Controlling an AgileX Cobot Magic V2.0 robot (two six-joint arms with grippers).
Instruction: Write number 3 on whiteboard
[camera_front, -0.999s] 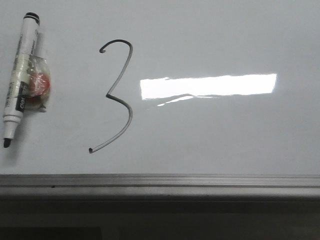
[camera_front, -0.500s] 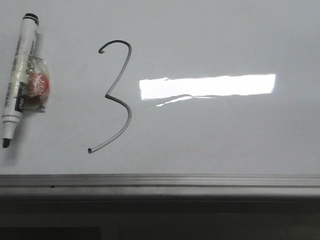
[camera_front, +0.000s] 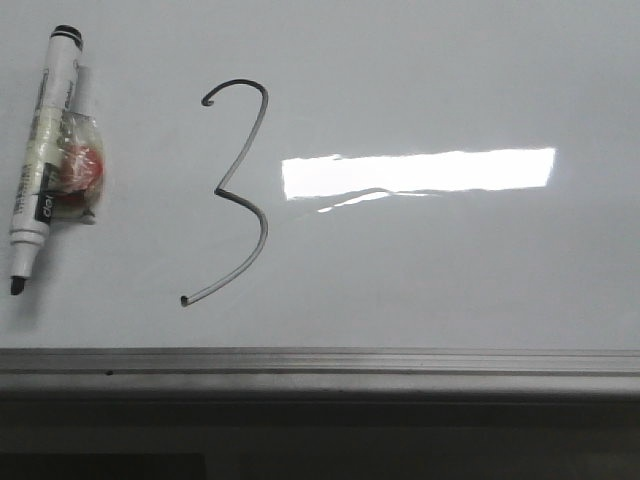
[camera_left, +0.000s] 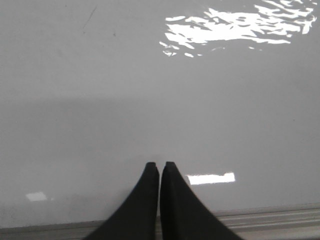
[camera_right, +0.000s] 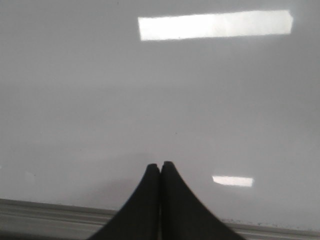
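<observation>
A thin dark-grey number 3 (camera_front: 240, 190) is drawn on the whiteboard (camera_front: 420, 270), left of the middle in the front view. A white marker (camera_front: 42, 155) with a black cap end lies uncapped at the far left, tip toward the frame. Neither gripper shows in the front view. My left gripper (camera_left: 160, 166) hangs shut over bare board near the frame strip, holding nothing. My right gripper (camera_right: 161, 165) is likewise shut and empty above bare board. The digit and the marker are out of both wrist views.
A clear wrapper with a red-orange thing (camera_front: 78, 172) lies against the marker. A bright rectangular glare patch (camera_front: 418, 172) sits right of the digit. The silver frame strip (camera_front: 320, 365) runs along the board's near edge, with dark space below it.
The whole front view shifts a few pixels back and forth; digit, marker and wrapper keep their places relative to one another.
</observation>
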